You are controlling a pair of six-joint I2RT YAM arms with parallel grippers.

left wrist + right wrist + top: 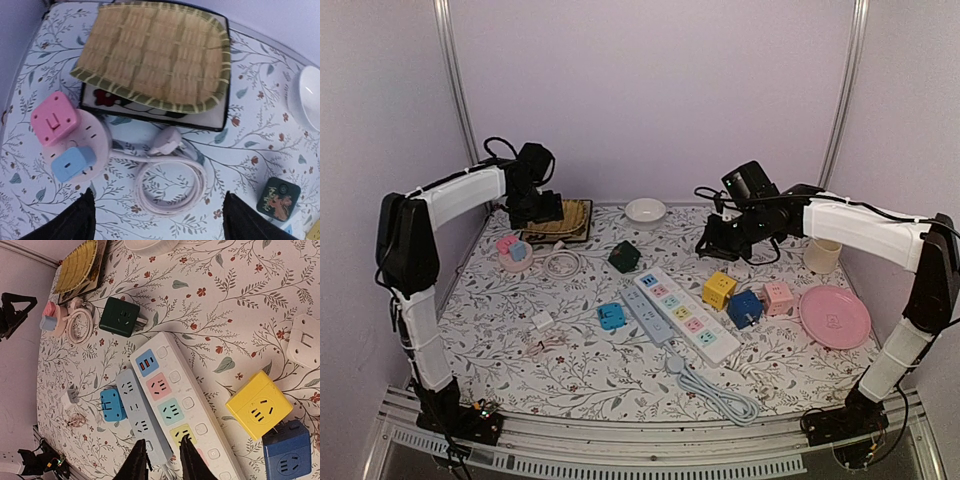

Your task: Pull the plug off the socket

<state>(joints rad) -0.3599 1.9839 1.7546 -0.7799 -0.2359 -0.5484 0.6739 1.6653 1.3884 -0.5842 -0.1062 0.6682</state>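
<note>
Task isn't started yet, as far as the views are showing: no plug is out and nothing is being gripped.

The left hand (158,200) is hovering over the far-left part of the tabletop (580,370). Its fingers (82,220) are spread wide w/ nothing between them, well clear of the items below. Ahead and to the left in the wrist view, the round socket (97,134) is sitting flat. A pink plug (54,118) and a blue plug (73,163) are both sitting in its top, side by side (neither is tilting or lifting). A white cord (172,182) is coiling out from the socket's right side and lying roughly under the hand.

The right hand (164,440) is hanging above the middle of the tabletop, fingers a little apart and holding nothing. Below it, a pale strip (131,390) is carrying only empty coloured sockets.

I can't tell for sure which plug the task means. Going by where the left hand is pointing, it's prob. one of the two on the round socket.

So basically everything is left to do:
- Bring a hand down over the chosen plug.
- Close on its sides.
- Pull it straight up and out. The light socket is likely wanting to come along, so the other hand may be needed to pin it down.
</note>
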